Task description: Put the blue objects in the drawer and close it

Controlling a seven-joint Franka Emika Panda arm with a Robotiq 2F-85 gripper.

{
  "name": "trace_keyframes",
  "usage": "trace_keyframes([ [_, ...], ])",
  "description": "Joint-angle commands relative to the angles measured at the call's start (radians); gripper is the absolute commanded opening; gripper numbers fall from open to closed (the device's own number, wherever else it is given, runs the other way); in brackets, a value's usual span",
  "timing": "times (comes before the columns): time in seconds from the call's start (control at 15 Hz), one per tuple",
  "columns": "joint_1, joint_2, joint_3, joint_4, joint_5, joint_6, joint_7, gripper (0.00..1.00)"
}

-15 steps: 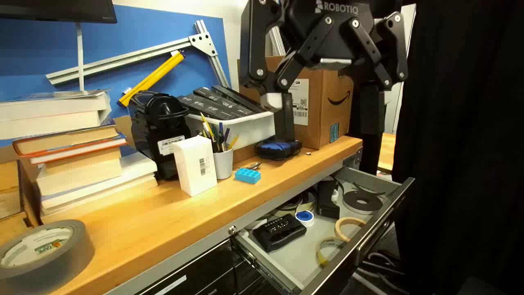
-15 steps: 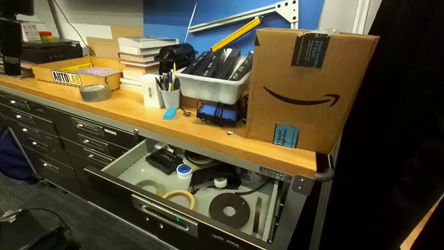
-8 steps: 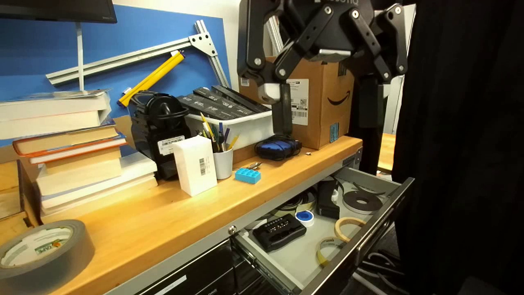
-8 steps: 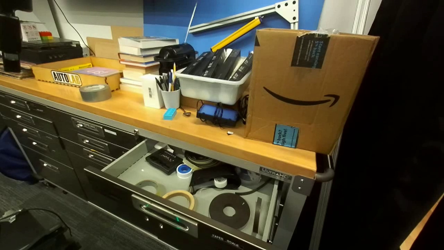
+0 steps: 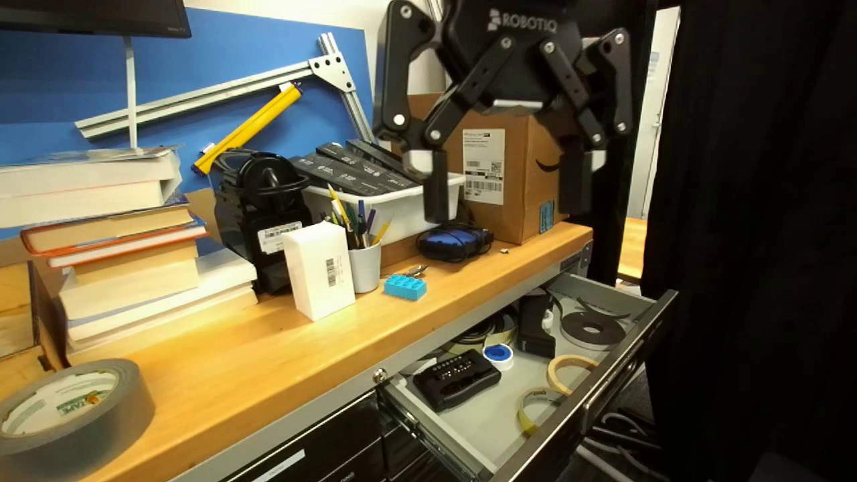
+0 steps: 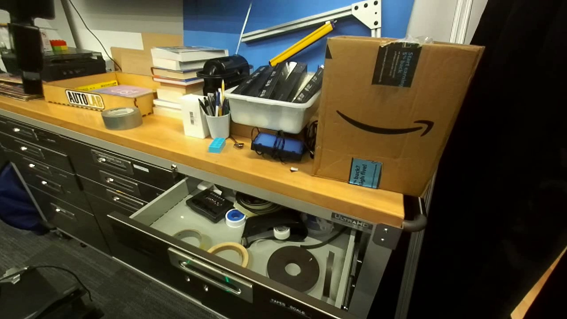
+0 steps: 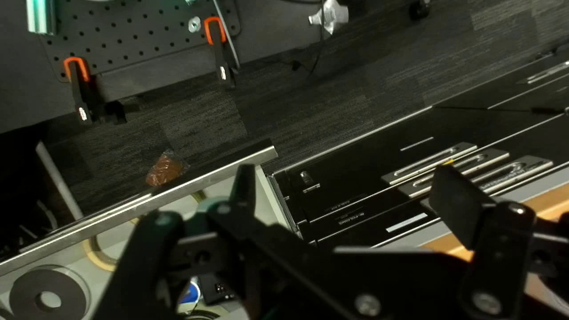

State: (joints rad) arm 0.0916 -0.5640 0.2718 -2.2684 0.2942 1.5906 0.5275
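A cyan-blue brick (image 5: 405, 287) lies on the wooden bench in both exterior views (image 6: 216, 145), in front of the pen cup. A dark-blue pad-like item (image 5: 447, 244) wrapped in black cable lies farther along, also in both exterior views (image 6: 288, 145). The drawer (image 5: 482, 418) is pulled open below the bench edge; its pale interior (image 6: 166, 221) holds tapes and tools. It also shows in the wrist view (image 7: 213, 179). My gripper (image 5: 505, 209) is open and empty, raised above bench height; its spread fingers show in the wrist view (image 7: 346, 171). Both blue objects are out of the wrist view.
A white box (image 5: 320, 271) and a pen cup (image 5: 365, 268) stand beside the brick. A white bin (image 6: 270, 113) and a tall cardboard box (image 6: 390, 124) stand behind and beside the pad. Books (image 5: 134, 268) and a grey tape roll (image 5: 73, 418) are farther along the bench.
My open gripper has shifted left in an exterior view that shows its fingers, and slightly right at the edge of the remaining exterior view. The blue objects and drawer have not moved.
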Motion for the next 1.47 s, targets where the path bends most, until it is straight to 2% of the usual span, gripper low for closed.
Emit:
trace_keyframes([
  [0.0,-0.037,0.169,0.030,0.098,-0.033,0.152,0.034,1.00],
  [0.4,-0.035,0.415,-0.004,0.209,-0.129,0.328,0.087,1.00],
  [0.6,-0.026,0.506,-0.038,0.243,-0.179,0.353,0.132,1.00],
  [1.4,-0.017,0.711,-0.178,0.321,-0.184,0.499,0.216,1.00],
])
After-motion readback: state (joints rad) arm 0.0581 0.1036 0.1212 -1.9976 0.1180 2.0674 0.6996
